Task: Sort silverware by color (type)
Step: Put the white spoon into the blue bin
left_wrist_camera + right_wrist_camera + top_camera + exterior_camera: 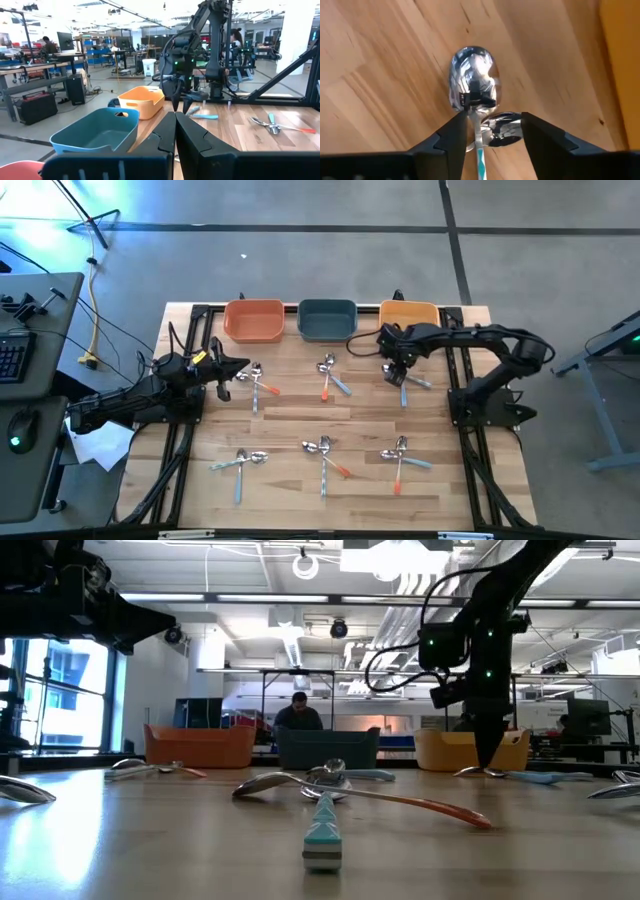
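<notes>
Small spoons lie on the wooden table in several little piles: far left (258,380), far middle (330,375), far right (410,383), and three nearer ones (322,452). My right gripper (492,125) is open and low over the far-right pile (520,776). Its fingers stand on either side of the neck of a spoon with a light-blue handle (480,160), just behind its shiny bowl (472,82). A second spoon bowl (504,131) lies between the fingers. My left gripper (175,130) is shut and empty, raised at the table's left (225,370) beside the far-left pile.
An orange bowl (253,320), a teal bowl (327,320) and a yellow bowl (408,313) stand in a row at the table's far edge. Black frame rails run along both sides of the table. A person sits in the room beyond the table (300,712).
</notes>
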You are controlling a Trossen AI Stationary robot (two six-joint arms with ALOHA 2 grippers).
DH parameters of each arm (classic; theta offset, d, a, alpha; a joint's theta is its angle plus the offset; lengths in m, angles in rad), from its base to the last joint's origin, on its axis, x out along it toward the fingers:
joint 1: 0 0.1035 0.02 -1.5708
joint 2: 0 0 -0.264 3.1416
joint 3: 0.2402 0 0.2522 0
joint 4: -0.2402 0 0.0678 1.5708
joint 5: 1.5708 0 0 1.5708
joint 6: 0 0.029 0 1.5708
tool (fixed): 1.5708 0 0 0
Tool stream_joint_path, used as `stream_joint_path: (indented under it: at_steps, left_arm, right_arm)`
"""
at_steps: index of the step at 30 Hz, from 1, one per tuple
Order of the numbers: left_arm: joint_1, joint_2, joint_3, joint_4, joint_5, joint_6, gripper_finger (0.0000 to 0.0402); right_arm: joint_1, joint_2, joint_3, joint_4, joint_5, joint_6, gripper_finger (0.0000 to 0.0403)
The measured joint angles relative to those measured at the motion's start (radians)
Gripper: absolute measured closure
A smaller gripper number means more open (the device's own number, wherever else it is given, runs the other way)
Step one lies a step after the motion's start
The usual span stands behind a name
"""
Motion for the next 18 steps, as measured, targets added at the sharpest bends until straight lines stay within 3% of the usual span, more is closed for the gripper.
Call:
stream_joint_path:
  at_steps: [7, 18]
  left_arm:
    - [0.0, 0.0, 0.0, -0.009, -0.009, 0.009, 0.0399]
    - [0.0, 0.0, 0.0, -0.01, -0.012, 0.007, 0.0399]
  right_arm:
    - [-0.002, 0.042, 0.0, 0.033, 0.016, -0.076, 0.0182]
    - [0.0, 0.052, 0.0, 0.085, 0.01, -0.109, 0.0213]
